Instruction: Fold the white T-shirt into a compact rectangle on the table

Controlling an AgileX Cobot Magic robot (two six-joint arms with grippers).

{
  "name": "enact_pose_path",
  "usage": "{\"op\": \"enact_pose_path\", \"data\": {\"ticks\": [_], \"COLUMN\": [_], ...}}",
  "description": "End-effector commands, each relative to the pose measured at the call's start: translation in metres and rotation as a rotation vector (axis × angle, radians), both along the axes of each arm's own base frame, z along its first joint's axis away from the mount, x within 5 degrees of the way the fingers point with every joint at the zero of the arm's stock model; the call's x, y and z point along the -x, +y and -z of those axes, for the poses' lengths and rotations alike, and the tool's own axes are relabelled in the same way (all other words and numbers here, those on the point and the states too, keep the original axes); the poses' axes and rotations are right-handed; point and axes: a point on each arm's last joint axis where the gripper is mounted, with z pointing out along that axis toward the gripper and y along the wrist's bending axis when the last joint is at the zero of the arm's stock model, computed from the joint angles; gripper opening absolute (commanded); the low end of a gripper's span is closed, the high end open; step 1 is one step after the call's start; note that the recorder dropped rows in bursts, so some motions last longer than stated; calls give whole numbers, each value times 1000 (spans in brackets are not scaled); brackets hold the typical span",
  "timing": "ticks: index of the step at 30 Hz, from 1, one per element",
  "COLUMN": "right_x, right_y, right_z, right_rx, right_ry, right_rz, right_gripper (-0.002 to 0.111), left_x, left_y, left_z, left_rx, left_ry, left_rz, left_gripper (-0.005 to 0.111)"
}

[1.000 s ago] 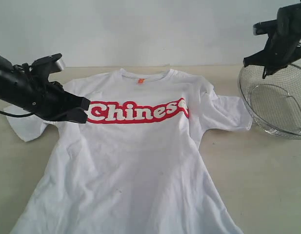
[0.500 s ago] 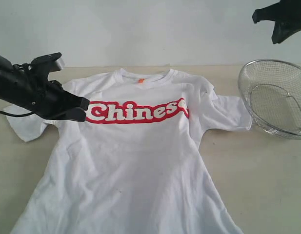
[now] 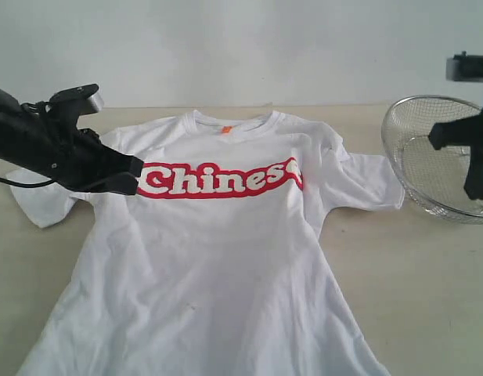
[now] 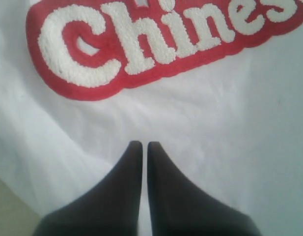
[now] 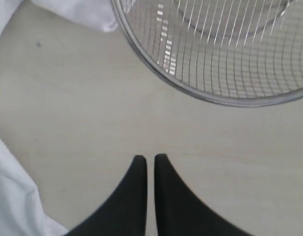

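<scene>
Right gripper point(image 3: 474, 192) moved before wire basket point(image 3: 417, 157), closed, empty; left gripper point(image 4: 141, 144) closed over white T-shirt point(image 3: 218, 258); beige table point(image 3: 413, 274), pale wall point(image 3: 264, 47).

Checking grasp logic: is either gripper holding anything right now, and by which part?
Nothing held. Left gripper is shut, empty, over the white T-shirt; right gripper shut, empty, over the table.
</scene>
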Motion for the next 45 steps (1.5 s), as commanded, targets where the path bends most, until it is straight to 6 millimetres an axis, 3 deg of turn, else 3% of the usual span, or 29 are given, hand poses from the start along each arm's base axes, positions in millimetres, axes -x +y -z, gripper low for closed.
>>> {"op": "enact_pose_path", "data": {"ticks": [1, 11, 19, 24, 30, 34, 38, 45], "right_x": [13, 6, -6, -18, -37, -27, -22, 3], "right_y": [2, -5, -12, -19, -24, -6, 3, 20], "right_z": [24, 63, 82, 78, 52, 57, 67, 101], "right_rx": [-3, 64, 124, 173, 210, 28, -57, -217], "right_ry": [-36, -20, -54, -162, -228, -135, -227, -280], "right_rz": [29, 58, 85, 106, 85, 2, 54, 113], "right_gripper": [0, 0, 0, 0, 0, 0, 0, 0], "left_x": [0, 1, 1, 1, 1, 1, 1, 1], "left_y": [-1, -1, -1, -1, -1, -1, -1, -1], "left_z": [-3, -3, -3, -3, -3, -3, -3, -3], "left_rx": [3, 5, 4, 2, 1, 1, 1, 0], "left_ry": [-13, -11, -12, -14, -15, -15, -15, -17], "left_rz": [-5, -2, -3, 0, 2, 2, 2, 5], "left_gripper": [5, 5, 5, 5, 5, 5, 5, 5]}}
